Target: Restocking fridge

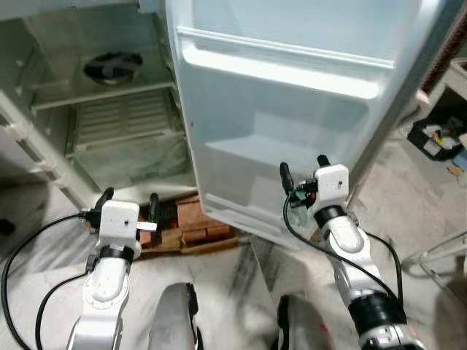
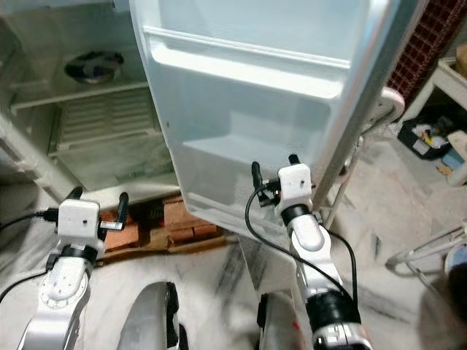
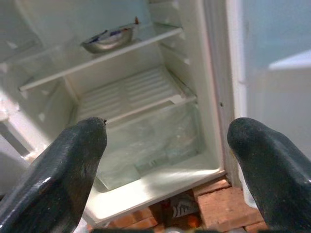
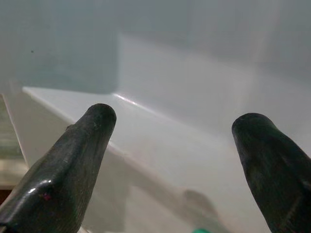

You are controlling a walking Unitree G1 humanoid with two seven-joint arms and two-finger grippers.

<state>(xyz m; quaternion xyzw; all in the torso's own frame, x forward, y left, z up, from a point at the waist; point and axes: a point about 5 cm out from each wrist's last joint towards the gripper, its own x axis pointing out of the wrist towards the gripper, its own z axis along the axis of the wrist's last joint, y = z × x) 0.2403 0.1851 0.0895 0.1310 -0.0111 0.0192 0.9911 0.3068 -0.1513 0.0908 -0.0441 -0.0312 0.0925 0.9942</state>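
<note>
White plastic fridge door (image 1: 292,109): rigid, slick, best gripped at edge | left end effector (image 1: 130,208) spread wide, empty | right end effector (image 1: 303,173) spread wide, empty

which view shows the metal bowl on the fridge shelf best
The left wrist view: the shallow metal bowl sits on the white upper fridge shelf, framed between the open left claw fingers. Both eye views show it from above, small and dark. The right wrist view faces the door.
</note>
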